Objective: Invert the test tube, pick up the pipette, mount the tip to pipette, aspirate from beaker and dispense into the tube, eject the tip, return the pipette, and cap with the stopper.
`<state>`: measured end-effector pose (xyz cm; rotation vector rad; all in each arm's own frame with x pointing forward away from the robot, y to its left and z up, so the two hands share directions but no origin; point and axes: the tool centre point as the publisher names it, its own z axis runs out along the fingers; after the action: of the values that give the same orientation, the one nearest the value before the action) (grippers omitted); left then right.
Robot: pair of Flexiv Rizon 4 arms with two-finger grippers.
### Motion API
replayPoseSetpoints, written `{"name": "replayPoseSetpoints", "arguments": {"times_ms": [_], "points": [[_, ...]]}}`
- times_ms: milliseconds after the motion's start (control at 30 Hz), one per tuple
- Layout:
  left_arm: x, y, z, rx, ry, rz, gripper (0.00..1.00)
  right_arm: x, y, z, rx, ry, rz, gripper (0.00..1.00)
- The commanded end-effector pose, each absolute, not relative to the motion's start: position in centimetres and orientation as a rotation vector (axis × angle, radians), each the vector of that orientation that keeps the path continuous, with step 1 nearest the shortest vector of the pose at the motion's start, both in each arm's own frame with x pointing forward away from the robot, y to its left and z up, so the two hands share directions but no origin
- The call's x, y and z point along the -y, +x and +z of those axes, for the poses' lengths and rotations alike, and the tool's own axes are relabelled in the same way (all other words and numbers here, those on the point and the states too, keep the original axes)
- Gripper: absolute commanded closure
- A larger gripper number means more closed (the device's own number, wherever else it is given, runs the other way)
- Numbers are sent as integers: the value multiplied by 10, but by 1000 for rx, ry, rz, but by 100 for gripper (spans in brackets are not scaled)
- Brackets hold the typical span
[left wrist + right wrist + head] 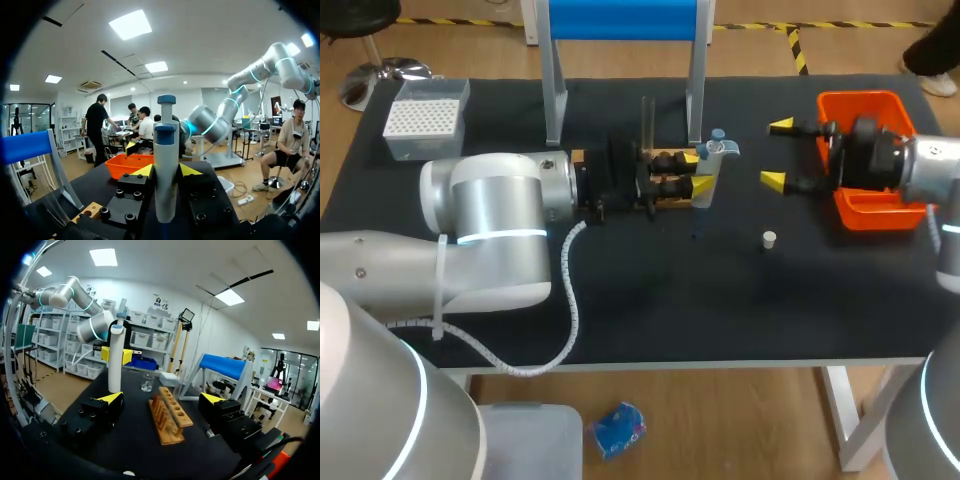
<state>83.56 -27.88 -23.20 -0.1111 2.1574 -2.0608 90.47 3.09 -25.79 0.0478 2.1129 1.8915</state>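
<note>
The left gripper (pixel 166 171) stood clamped on the pipette (pixel 165 165), one yellow-tipped finger on either side of its grey barrel. It held the tool upright above the dark table (pixel 650 300), off to one side of the wooden rack (pixel 170 415). The right gripper (pixel 777 152) hung with its fingers wide apart and nothing between them, in front of the orange bin (pixel 865 110). The tip box (pixel 425 118) sat well apart at the table's far left corner, the beaker (pixel 146 383) lay beyond the rack, and the small white stopper (pixel 769 238) lay alone nearer the front edge. The pipette looked light and stiff, with a smooth plastic body likely to slip under a loose pinch. The mid-barrel grip seemed sound, since it left the blue plunger and the lower nose free.
</note>
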Motion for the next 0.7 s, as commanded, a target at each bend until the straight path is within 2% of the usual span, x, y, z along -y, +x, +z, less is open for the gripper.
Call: {"name": "replayPoseSetpoints", "arguments": {"times_ms": [33, 567, 700], "points": [[281, 834, -232, -2152, -119, -2054, 100, -27, 905, -251, -2139, 46, 1876, 0], [281, 834, -232, -2152, -119, -2054, 100, -27, 905, -251, -2139, 46, 1876, 0], [257, 843, -226, -2116, -207, -2019, 100, -27, 905, -251, -2139, 46, 1876, 0]]}}
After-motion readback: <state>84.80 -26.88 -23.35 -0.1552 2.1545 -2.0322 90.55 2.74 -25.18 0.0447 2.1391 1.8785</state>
